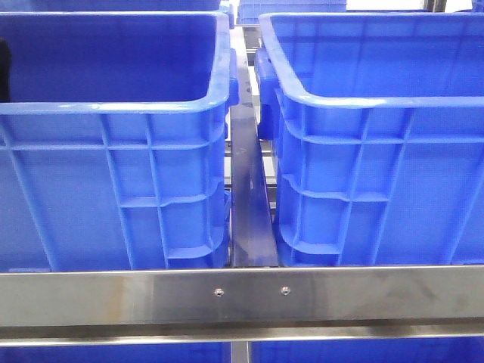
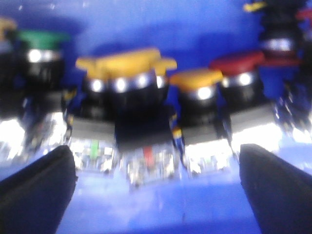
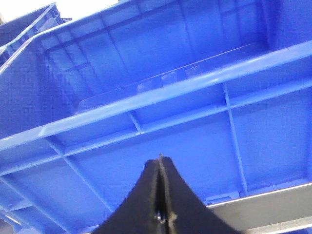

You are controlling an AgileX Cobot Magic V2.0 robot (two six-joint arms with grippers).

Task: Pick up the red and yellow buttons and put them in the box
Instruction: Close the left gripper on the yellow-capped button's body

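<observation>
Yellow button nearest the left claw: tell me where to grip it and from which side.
Grip the black collar of the yellow button just under its cap, left claw straight ahead, one finger on each side. The cap overhangs and neighbours crowd close, so stay narrow.

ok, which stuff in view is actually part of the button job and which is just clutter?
Job:
- yellow buttons
- red button
- left bin
- right bin
- left gripper, open over the buttons
- right gripper, shut

Clutter:
- green button
- steel rail
</observation>
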